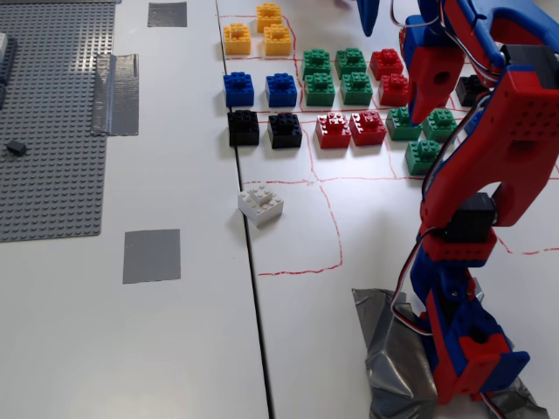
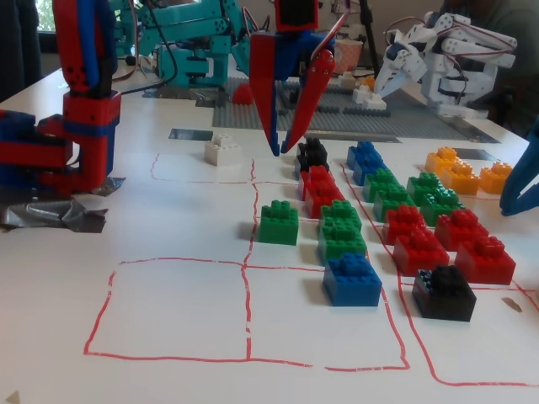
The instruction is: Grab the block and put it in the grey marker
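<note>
Two blue blocks point(image 1: 238, 88) point(image 1: 280, 88) sit side by side in the brick grid, seen far back as a blue pair point(image 2: 366, 160) in a fixed view. A third blue block point(image 2: 352, 278) lies nearest that camera, in front of the green bricks. The grey marker point(image 1: 152, 256) is a flat square tape patch left of the white brick, also seen as a dark patch point(image 2: 189, 134). My gripper point(image 2: 283, 153) point(image 1: 419, 118) hangs point-down over the red and green bricks, slightly open with nothing in it and well apart from all blue blocks.
A white brick point(image 1: 260, 205) stands alone between the grid and the marker. Yellow, green, red and black bricks fill the grid. A grey baseplate point(image 1: 52, 157) and a crinkled tape strip point(image 1: 116, 93) lie left. A second tape square point(image 1: 167, 14) lies at the top.
</note>
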`<state>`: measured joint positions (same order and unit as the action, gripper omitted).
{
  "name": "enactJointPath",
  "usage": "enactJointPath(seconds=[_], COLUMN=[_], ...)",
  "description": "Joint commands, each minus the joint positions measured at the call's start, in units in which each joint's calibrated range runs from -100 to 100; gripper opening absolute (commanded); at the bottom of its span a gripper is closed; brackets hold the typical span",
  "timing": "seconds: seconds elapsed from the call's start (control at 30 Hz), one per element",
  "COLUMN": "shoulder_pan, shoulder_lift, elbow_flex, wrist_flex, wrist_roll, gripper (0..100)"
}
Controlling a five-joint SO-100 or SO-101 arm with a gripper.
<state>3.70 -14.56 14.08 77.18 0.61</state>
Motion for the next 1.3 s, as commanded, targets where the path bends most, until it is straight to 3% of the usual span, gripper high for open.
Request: enactJointPath(seconds=[0.0, 0.67, 1.27], shoulder_pan=[2.19, 2.78, 16.13], shoulder_lift=[-2.02, -4.75, -6.48], elbow_flex=[-2.27, 0.18, -2.36], wrist_flex=[-3.8, -1.36, 1.31], wrist_roll=[0.73, 1.86, 12.94], gripper=[0, 0, 0])
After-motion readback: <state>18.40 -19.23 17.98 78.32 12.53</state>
